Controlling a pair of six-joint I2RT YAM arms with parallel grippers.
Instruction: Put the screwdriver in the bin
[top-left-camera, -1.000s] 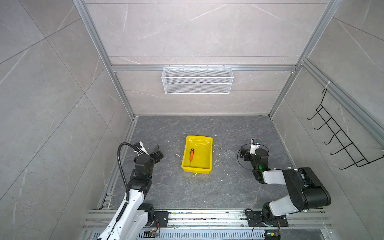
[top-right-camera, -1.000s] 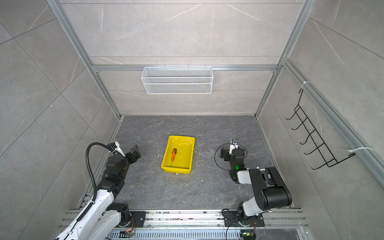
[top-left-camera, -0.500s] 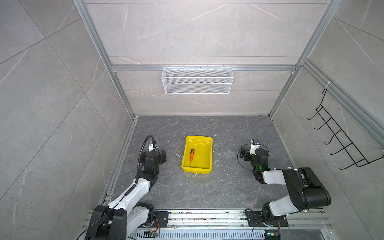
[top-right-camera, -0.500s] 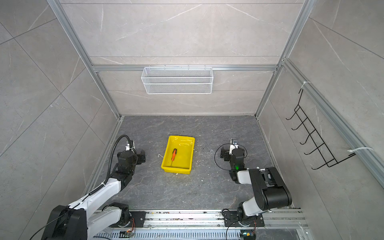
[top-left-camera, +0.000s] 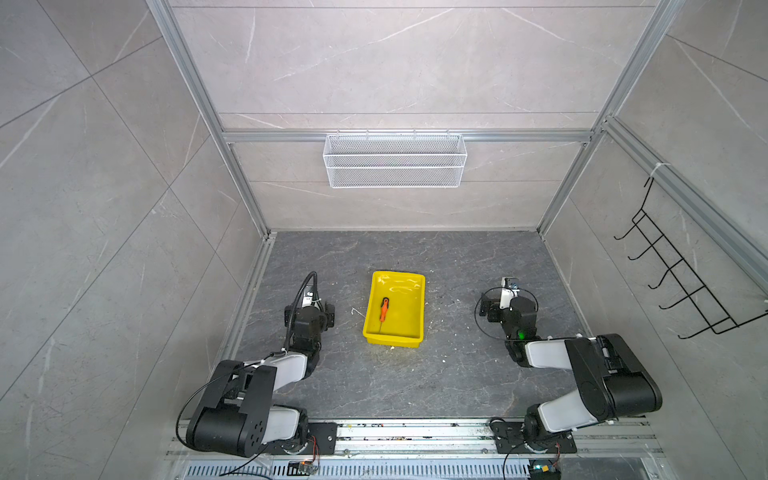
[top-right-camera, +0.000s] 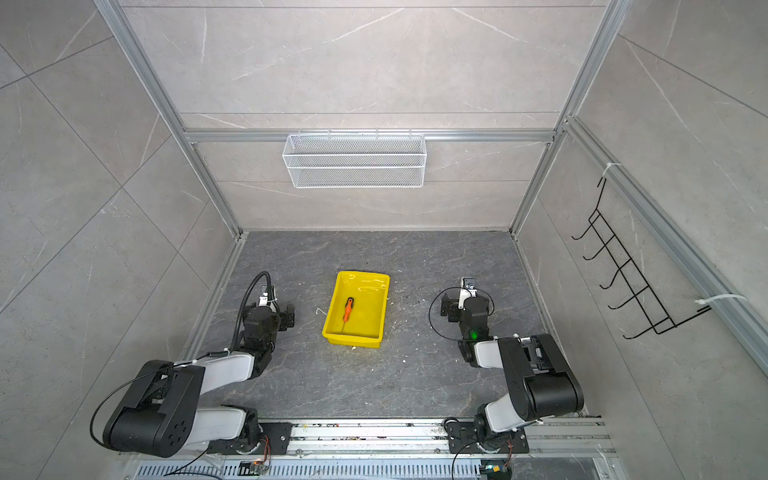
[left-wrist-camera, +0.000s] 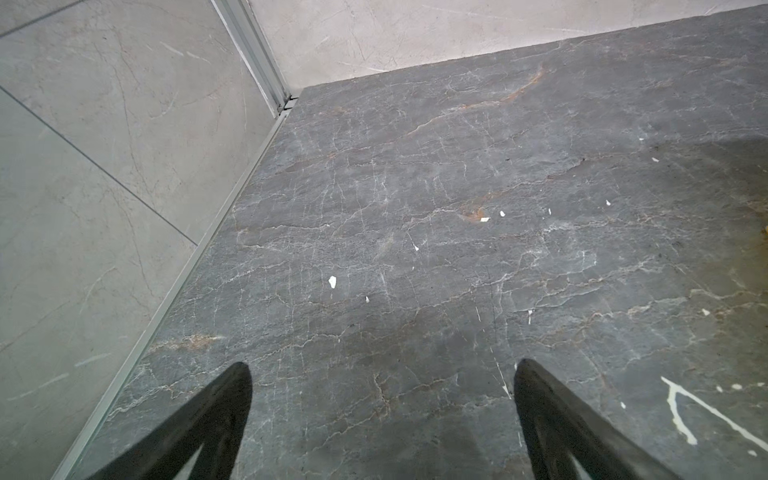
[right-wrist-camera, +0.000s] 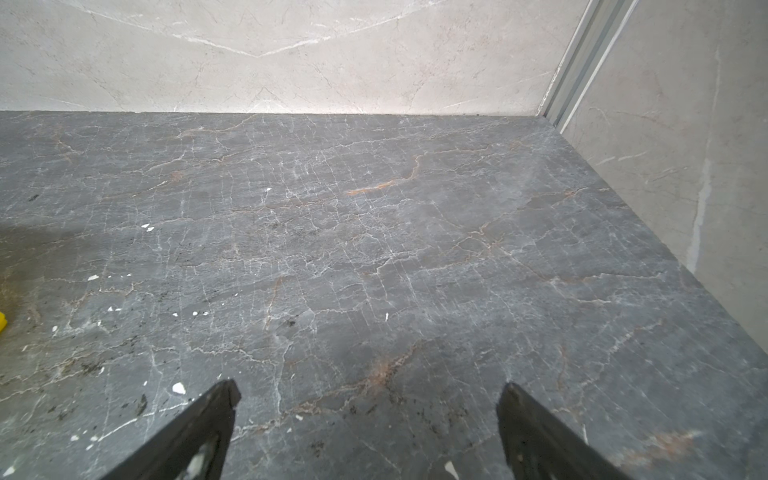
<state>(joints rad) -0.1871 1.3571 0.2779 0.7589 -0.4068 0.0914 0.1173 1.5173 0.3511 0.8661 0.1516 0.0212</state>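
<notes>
**Screwdriver in bin, left arm pulled back**

Top views: since a second ago the left arm (top-left-camera: 291, 368) has swung down from a raised pose and folded just beside the bin (top-left-camera: 397, 274), clear of it. The right arm (top-left-camera: 544, 353) has not moved. The task looks done. In both top views the screwdriver (top-left-camera: 383, 310) lies flat on the bin's floor. It has an orange handle, its black end points to the far wall, and its thin shaft points to the near rim.

Left wrist: the left gripper (left-wrist-camera: 382, 370) has its jaws spread wide and empty, over the bare dark stone floor (left-wrist-camera: 415, 208) with white flecks.

Right wrist: the right gripper (right-wrist-camera: 368, 390) has its jaws wide apart and empty. A yellow sliver of the bin shows at the frame edge.
</notes>
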